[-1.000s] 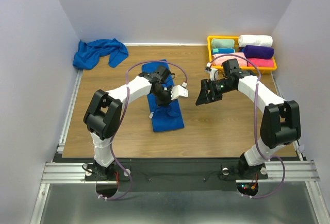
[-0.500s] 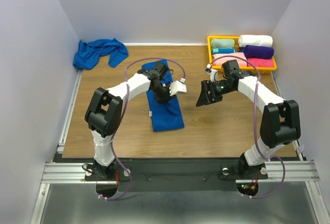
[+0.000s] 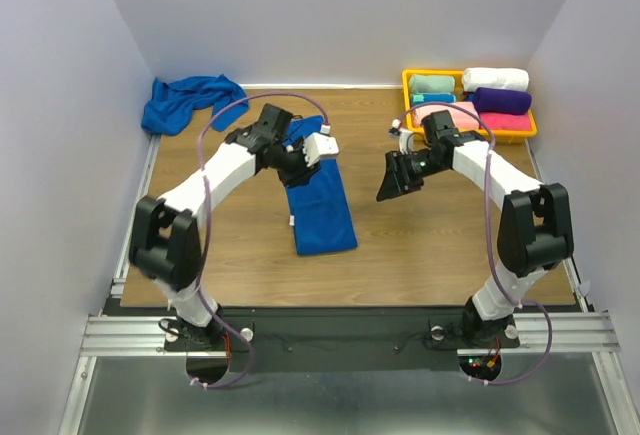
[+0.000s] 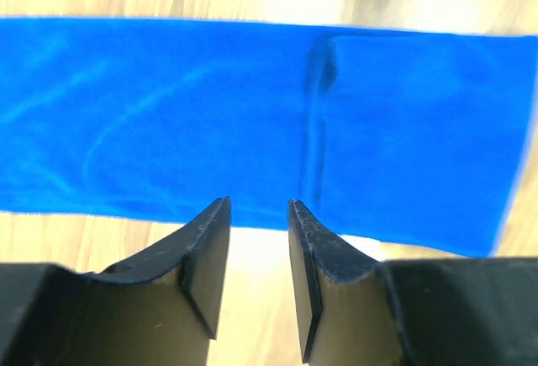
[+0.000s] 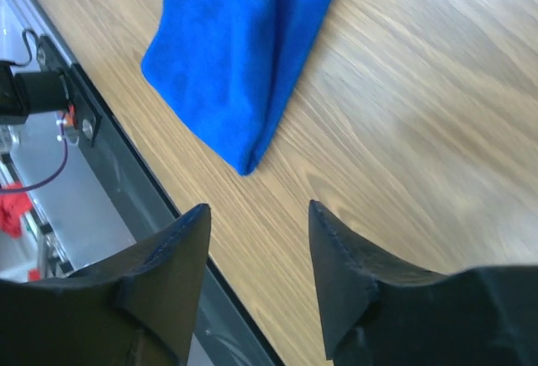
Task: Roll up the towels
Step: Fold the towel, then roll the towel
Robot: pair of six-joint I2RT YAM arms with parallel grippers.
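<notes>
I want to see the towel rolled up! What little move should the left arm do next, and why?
Probably lower the left gripper onto the near end of the flat blue towel and pinch its edge. The gripper hangs open and empty above the towel, which lies flat and unrolled, so a roll likely needs a grip first.

I see a wooden table (image 3: 430, 245) with a flat blue towel (image 3: 322, 210) spread on it. Far-left of that towel, at the table's edge, lies a crumpled blue towel (image 3: 185, 100). Far-right of it sits a yellow tray (image 3: 407, 85).
</notes>
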